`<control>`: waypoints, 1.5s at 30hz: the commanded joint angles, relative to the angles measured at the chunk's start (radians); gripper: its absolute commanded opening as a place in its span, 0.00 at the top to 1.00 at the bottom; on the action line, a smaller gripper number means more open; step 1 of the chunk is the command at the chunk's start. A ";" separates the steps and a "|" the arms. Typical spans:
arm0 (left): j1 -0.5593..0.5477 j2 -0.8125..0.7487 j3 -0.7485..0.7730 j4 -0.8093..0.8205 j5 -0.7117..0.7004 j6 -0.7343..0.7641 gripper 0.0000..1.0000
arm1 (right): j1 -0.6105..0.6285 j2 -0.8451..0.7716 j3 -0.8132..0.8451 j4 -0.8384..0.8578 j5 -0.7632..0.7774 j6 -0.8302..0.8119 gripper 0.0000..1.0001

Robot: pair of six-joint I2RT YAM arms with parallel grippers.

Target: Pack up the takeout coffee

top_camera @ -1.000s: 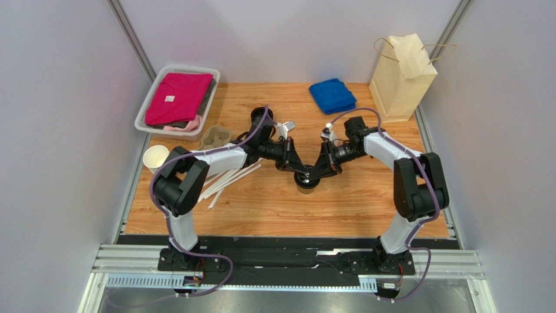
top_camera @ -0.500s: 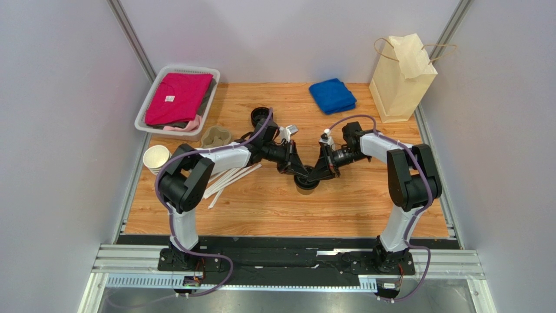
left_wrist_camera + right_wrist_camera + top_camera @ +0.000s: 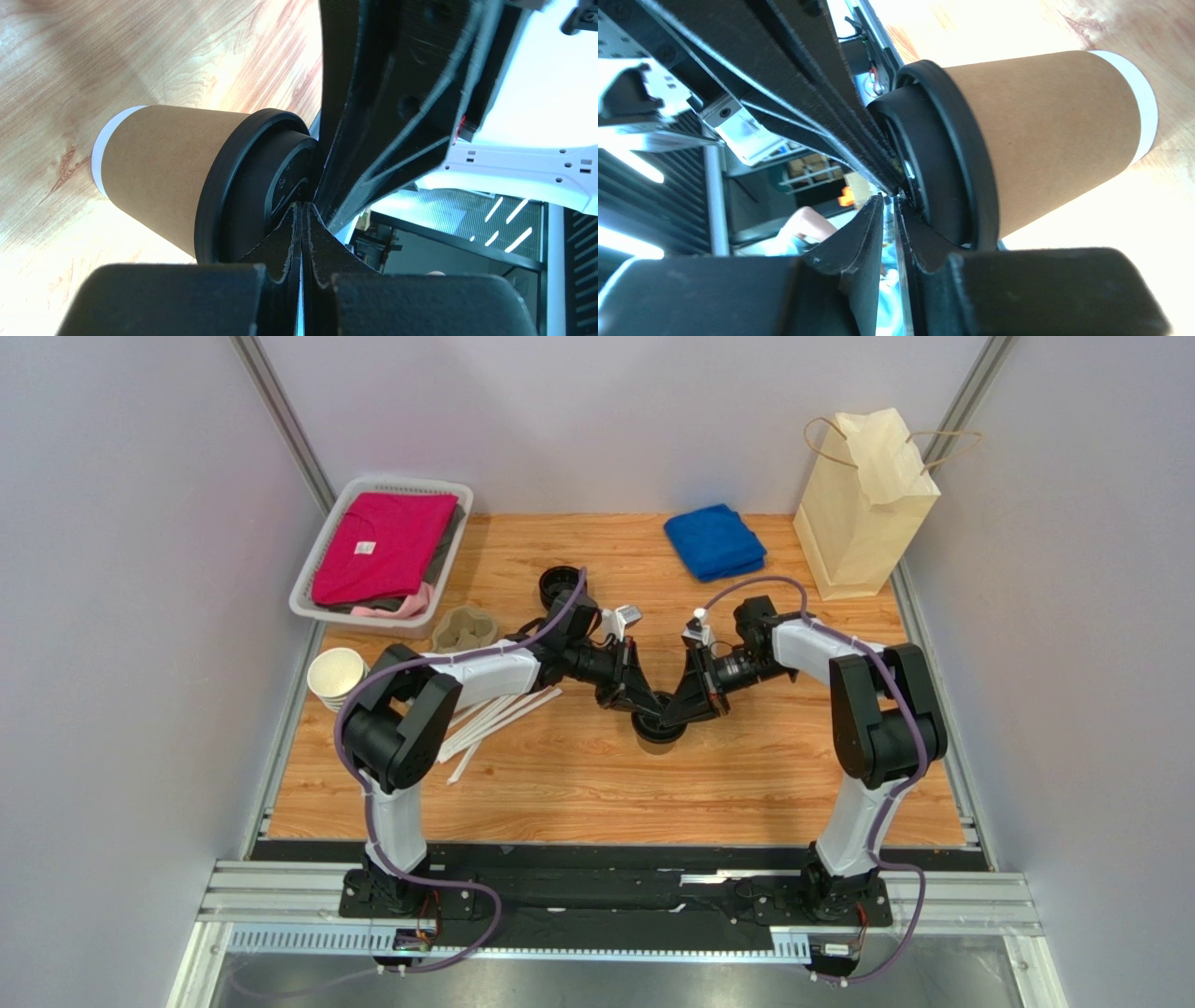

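Left wrist: left tool (image 3: pixel 302 210) fingers together, tips on the black lid (image 3: pixel 238 189) of the takeout coffee (image 3: pixel 158 175), standing mid-counter (image 3: pixel 561 784). Right tool (image 3: pixel 891 206) nearly together; any grip cannot be told. Cup judged light and crushable: hold the wall under the lid.

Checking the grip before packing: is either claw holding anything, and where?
Left claw is shut, tips on the black lid of the takeout coffee, gripping nothing. Right claw touches the lid too; whether it pinches it cannot be told.
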 commanded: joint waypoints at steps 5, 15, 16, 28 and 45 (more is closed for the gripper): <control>-0.003 0.029 -0.009 -0.071 -0.104 0.063 1.00 | 0.011 -0.217 0.028 -0.104 0.262 -0.147 0.77; -0.014 0.043 0.008 -0.066 -0.102 0.057 1.00 | 0.089 -0.398 -0.053 -0.038 0.633 -0.132 0.76; -0.012 0.046 0.008 -0.068 -0.102 0.057 1.00 | 0.115 -0.400 -0.053 -0.021 0.647 -0.132 0.76; -0.014 0.044 0.010 -0.069 -0.105 0.057 1.00 | 0.219 -0.408 -0.058 0.051 0.804 -0.120 0.76; -0.015 0.069 0.002 -0.109 -0.131 0.080 1.00 | 0.235 -0.270 -0.144 0.126 0.862 -0.044 0.76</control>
